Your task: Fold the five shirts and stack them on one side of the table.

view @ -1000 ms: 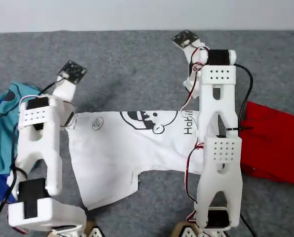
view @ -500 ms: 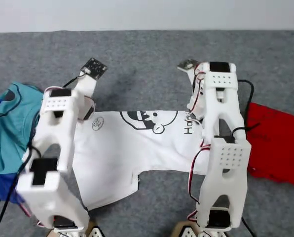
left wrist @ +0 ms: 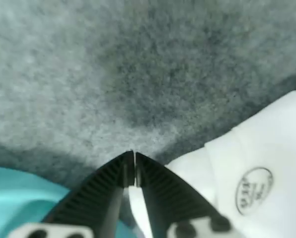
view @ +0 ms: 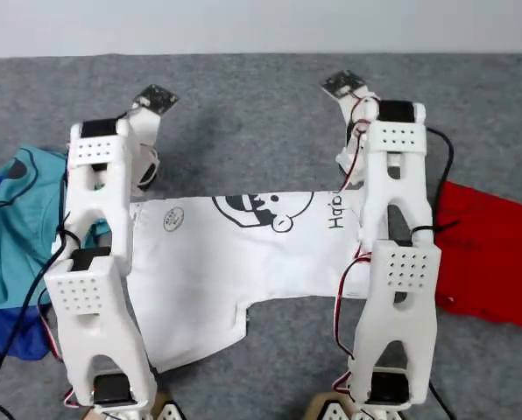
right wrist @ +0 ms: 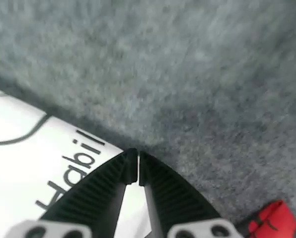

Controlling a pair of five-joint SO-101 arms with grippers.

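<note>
Where both arms stand over it, table (view: 243, 105): grey felt-like surface, bearing four garments.
White shirt (view: 235, 262): centre, spread flat, print uppermost, between the two arms.
Teal shirt (view: 16, 219): crumpled at the left side, lying over a blue shirt (view: 7, 328); both cut off by the frame.
Red shirt (view: 489, 254): right side, flat, its left edge hidden behind the right arm.
Left gripper (left wrist: 134, 157): jaws closed tip to tip, at the white shirt's corner beside its round label; a white sliver shows in the gap, pinched cloth or not cannot be told.
Right gripper (right wrist: 138, 153): jaws closed to a hairline, tips at the shirt's far edge by the lettering; whether it holds cloth cannot be told.
Hidden: the right side edge of the white shirt, under the right arm.
</note>
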